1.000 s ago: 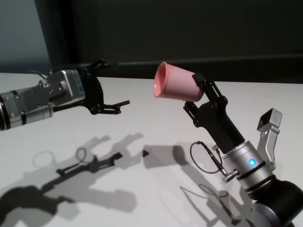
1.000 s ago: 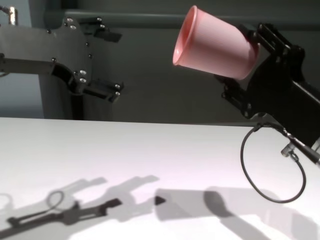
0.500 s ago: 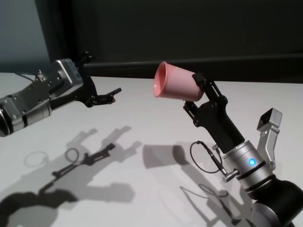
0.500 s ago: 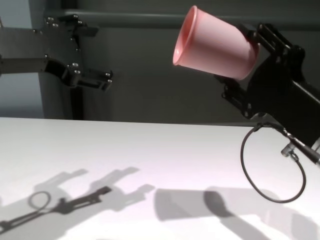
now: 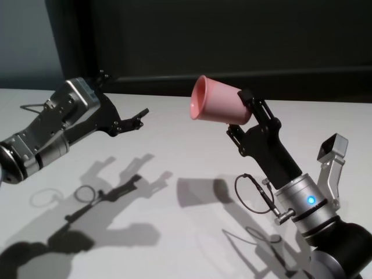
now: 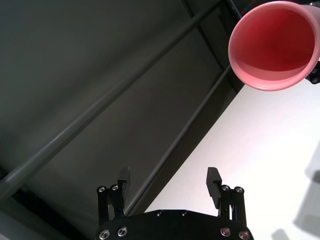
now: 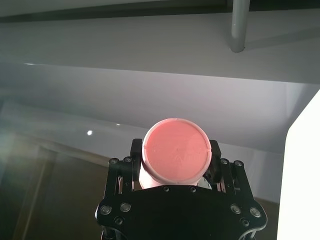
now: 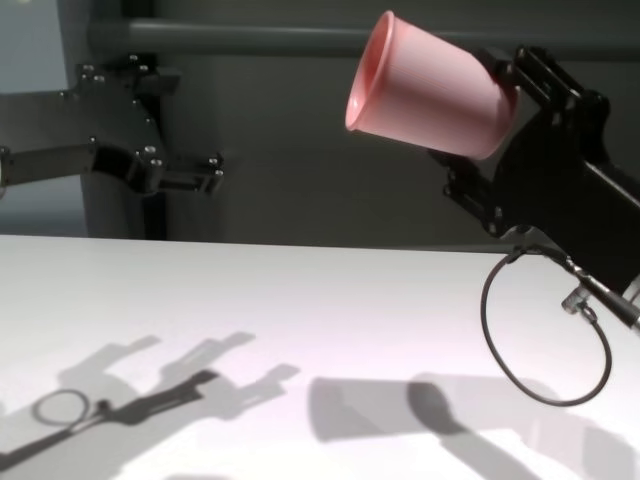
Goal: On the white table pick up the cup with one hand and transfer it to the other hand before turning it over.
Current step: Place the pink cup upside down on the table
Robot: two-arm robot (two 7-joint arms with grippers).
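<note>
The pink cup [image 5: 216,108] is held in the air above the white table [image 5: 168,151], tilted on its side with its mouth toward the left. My right gripper [image 5: 237,113], the one with the thin cable loop [image 5: 251,195], is shut on the cup's base end. The right wrist view shows the cup's bottom [image 7: 174,149] between the fingers [image 7: 134,150]. My left gripper [image 5: 123,93] is open and empty, well to the left of the cup and apart from it. The left wrist view looks into the cup's mouth [image 6: 274,46], far beyond the open left gripper [image 6: 169,176].
The table [image 8: 300,300] carries only the shadows of both arms and the cup. A dark wall and a grey rail [image 8: 250,38] stand behind it. The right arm's wrist with a blue light [image 5: 310,200] is at the lower right.
My left gripper has drawn back to the left and turned at the wrist, staying open. My right gripper and the cup have not moved.
</note>
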